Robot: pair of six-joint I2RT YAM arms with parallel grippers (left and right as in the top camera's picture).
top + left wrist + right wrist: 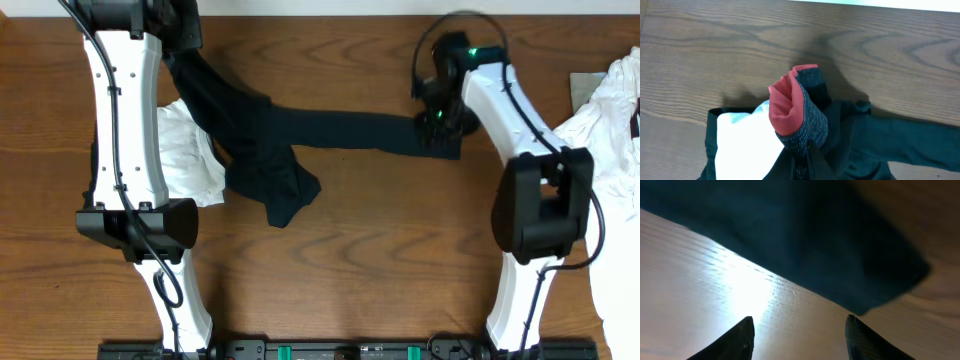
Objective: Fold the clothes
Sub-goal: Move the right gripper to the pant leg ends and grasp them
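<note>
The long black trousers (330,130) lie stretched across the back of the wooden table, bunched in a heap near the middle left. My left gripper (183,42) is shut on their grey-and-red waistband (802,117) and holds it up off the table; the jaws (810,160) pinch the grey knit. My right gripper (438,118) is open and empty, low over the table by the trouser leg end (815,240), its fingertips (800,325) just short of the cloth. A white garment (190,150) lies under the trousers at the left and also shows in the left wrist view (745,140).
More white garments (610,130) are piled at the right edge, with a grey piece (585,90) behind them. Dark cloth (95,165) shows beside the left arm. Bare wood (380,230) spans the front middle.
</note>
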